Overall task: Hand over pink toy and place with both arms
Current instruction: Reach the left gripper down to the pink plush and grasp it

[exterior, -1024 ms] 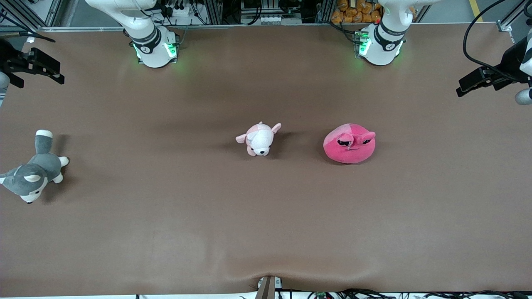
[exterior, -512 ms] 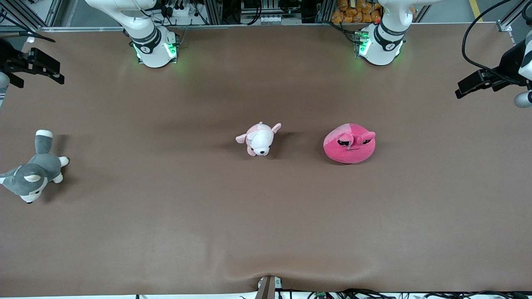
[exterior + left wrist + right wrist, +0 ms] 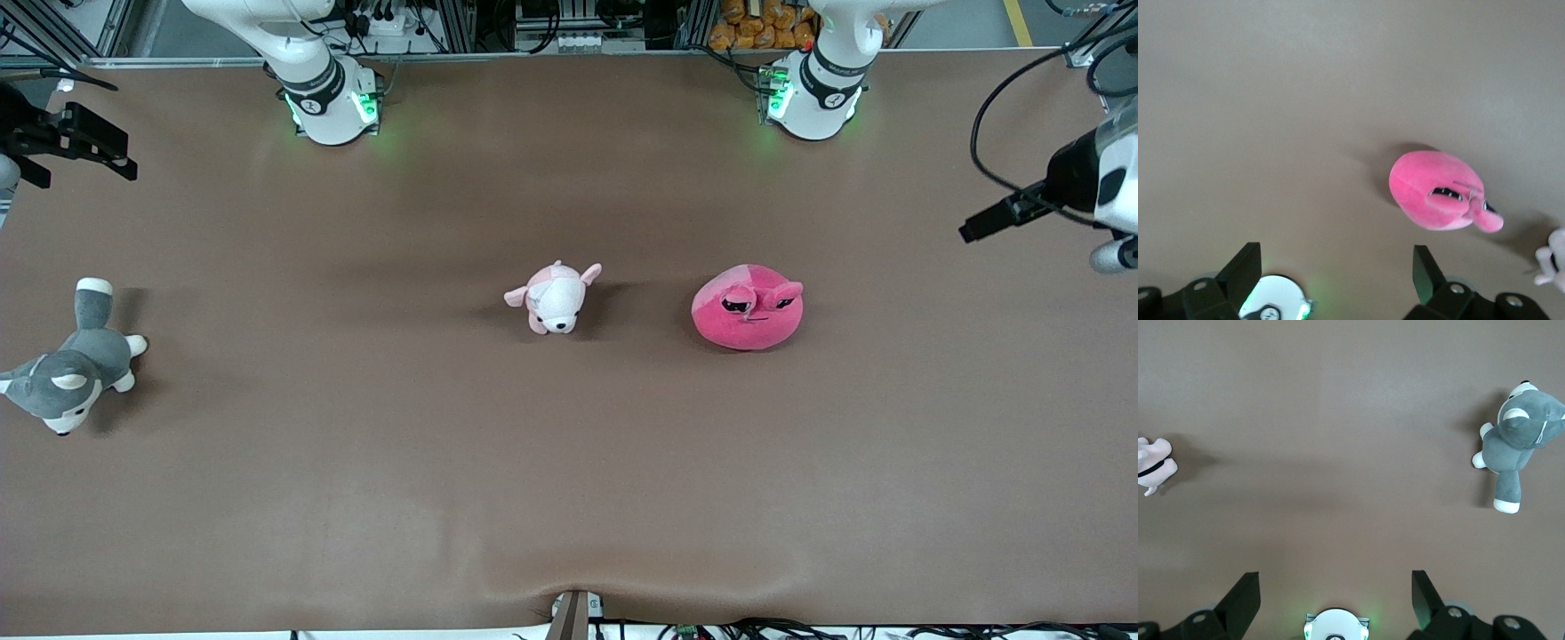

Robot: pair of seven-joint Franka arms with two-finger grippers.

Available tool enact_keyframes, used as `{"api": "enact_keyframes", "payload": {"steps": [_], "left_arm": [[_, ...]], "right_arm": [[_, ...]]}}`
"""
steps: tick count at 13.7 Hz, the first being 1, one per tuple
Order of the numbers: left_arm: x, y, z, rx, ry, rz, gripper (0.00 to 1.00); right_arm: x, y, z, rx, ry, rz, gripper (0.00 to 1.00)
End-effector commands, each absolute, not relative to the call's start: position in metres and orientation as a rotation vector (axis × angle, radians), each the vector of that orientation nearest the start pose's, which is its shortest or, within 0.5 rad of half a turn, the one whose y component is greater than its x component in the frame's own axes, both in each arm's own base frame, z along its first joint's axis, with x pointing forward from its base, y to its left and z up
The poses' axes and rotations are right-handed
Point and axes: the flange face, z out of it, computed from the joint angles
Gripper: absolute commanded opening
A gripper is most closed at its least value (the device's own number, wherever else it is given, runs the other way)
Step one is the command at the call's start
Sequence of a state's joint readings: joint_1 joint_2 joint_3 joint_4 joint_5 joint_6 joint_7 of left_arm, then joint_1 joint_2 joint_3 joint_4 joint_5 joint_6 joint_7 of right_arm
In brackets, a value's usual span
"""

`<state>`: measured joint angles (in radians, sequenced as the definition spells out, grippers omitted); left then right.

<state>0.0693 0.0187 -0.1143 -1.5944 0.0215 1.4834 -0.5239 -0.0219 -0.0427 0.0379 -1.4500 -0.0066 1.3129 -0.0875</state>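
brown desk (image 3: 569, 498). right end effector (image 3: 76, 147) waits, fingers wide, above the desk's edge over the husky (image 3: 71, 378). puppy (image 3: 556, 298) mid-desk; pink toy (image 3: 748, 307) beside it, ungrasped. left end effector (image 3: 987, 222), fingers wide, hovers at its end: approach step; next, descend onto the toy.

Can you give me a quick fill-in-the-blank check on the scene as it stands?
1. The pink toy lies on the ____, and no gripper touches it.
2. The plush beside it, toward the right arm's end, is the pale pink-and-white ____.
3. The fingers of the left gripper, up over the table's left-arm end, are ____.
4. The grey-and-white plush at the right arm's end is a ____.

Missing words: table; puppy; open; husky
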Motion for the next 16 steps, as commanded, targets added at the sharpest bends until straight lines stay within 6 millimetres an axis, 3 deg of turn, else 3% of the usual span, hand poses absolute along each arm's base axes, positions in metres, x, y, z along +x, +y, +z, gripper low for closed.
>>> {"api": "enact_keyframes", "payload": {"steps": [1, 7, 11, 14, 16], "left_arm": [[0.55, -0.033, 0.57, -2.929, -1.027, 0.18, 1.0], [0.554, -0.051, 0.493, -2.65, -1.744, 0.3, 1.0], [0.558, -0.095, 0.444, -2.39, -2.034, 0.44, 1.0], [0.559, -0.118, 0.401, -2.243, -2.141, 0.499, 1.0], [0.551, -0.123, 0.373, -2.217, -2.178, 0.496, 0.9]], "right_arm": [[0.513, 0.005, 0.685, -3.12, -0.134, 0.153, 1.0], [0.513, 0.004, 0.685, -3.12, -0.132, 0.153, 1.0], [0.513, 0.004, 0.685, -3.12, -0.132, 0.153, 1.0], [0.513, 0.005, 0.686, -3.12, -0.134, 0.148, 1.0], [0.513, 0.005, 0.686, -3.12, -0.134, 0.148, 1.0]]}}
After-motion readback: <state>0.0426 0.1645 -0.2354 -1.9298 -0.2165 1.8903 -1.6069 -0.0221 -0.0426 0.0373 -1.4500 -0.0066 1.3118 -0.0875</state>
